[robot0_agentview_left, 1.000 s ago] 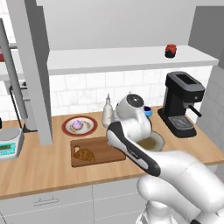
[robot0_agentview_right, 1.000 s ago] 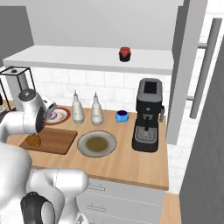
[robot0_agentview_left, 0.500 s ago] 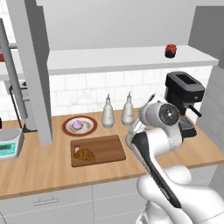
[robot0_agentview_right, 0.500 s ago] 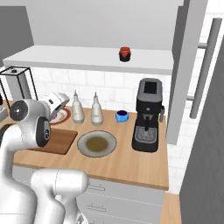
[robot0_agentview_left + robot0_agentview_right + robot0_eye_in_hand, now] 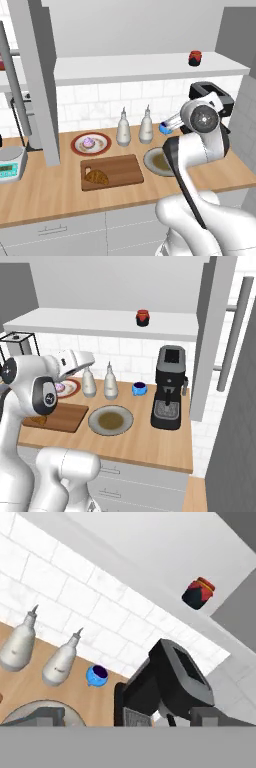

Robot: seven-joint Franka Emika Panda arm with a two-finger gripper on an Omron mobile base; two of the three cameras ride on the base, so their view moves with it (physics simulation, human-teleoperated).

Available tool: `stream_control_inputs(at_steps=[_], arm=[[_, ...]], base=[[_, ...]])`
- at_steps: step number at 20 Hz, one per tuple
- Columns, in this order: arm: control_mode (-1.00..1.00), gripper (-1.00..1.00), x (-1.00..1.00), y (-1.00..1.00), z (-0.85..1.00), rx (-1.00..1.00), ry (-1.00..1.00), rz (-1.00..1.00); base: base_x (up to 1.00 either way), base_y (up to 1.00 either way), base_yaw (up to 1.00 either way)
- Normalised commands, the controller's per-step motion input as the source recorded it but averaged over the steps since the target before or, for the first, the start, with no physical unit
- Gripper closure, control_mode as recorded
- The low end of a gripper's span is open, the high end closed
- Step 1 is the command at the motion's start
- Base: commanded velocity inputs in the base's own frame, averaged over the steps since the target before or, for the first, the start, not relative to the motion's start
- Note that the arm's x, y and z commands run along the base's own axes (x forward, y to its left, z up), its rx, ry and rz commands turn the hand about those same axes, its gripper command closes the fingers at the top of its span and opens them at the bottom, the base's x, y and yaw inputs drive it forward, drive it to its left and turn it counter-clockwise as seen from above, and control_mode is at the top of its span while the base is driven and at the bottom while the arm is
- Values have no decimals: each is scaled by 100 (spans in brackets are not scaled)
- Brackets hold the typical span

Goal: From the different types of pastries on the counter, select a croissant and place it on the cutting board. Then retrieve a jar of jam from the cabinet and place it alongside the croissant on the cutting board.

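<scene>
Croissant (image 5: 97, 176) is lying on the cutting board (image 5: 121, 167), toward the board's 9 o'clock end, so the first half of the task is judged complete. Jar of jam (image 5: 195, 57) is sitting on the cabinet's long pale shelf (image 5: 125, 67), near its right end, at roughly 1 o'clock in the left base view and directly above the black coffee machine (image 5: 169, 387). The gripper (image 5: 85, 361) is pointing up and toward the wall, well apart from the jar; whether it is open or closed cannot be told from these views, though nothing is seen in it.

Risks in the coming reach, as judged here:
- The wrist is held back from the two white bottles (image 5: 35, 649) and the blue cup (image 5: 97, 675); a low sweep could topple them.
- The jar is small and squat; an off-centre closure could push it back along the shelf or tip it.
- The coffee machine is standing on the tabletop (image 5: 150, 443) under the descent path.
</scene>
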Motion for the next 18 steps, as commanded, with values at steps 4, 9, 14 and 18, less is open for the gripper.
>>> stream_control_inputs(at_steps=[4,9,14,18], arm=[[-100,-100,-38,-88,89,26,-4,-37],[-100,-100,-46,-41,41,13,-10,-20],[-100,-100,-29,-38,48,10,-22,0],[-100,-100,-18,-76,75,24,-20,0]], base=[[0,0,0],[0,0,0],[0,0,0],[0,0,0]])
